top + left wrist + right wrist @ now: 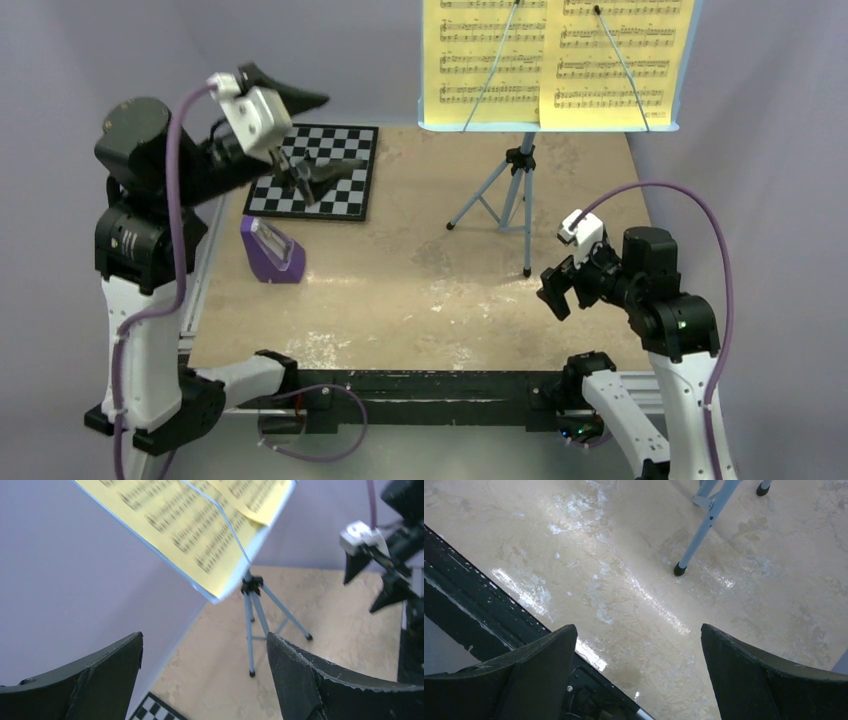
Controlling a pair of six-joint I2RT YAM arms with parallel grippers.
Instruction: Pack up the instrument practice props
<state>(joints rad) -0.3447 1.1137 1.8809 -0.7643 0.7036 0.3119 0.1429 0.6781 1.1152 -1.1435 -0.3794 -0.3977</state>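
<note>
The light blue tripod music stand point(512, 185) stands at the back of the table, right of centre. Its tray holds the yellow sheet of music point(500, 60) under two thin wire arms. The purple metronome point(270, 250) stands on the table at the left. My left gripper point(340, 132) is open and empty, raised above the checkerboard and pointing towards the stand. Its wrist view shows the sheet point(200, 525) and the tripod point(250, 625) beyond the open gripper point(205, 645). My right gripper point(555, 290) is open and empty, raised above the table near the stand's front leg point(704, 530).
A black-and-white checkerboard point(315, 170) lies flat at the back left, behind the metronome. A black rail point(474, 605) runs along the table's near edge. Grey walls enclose the back and sides. The right arm point(380, 575) shows in the left wrist view.
</note>
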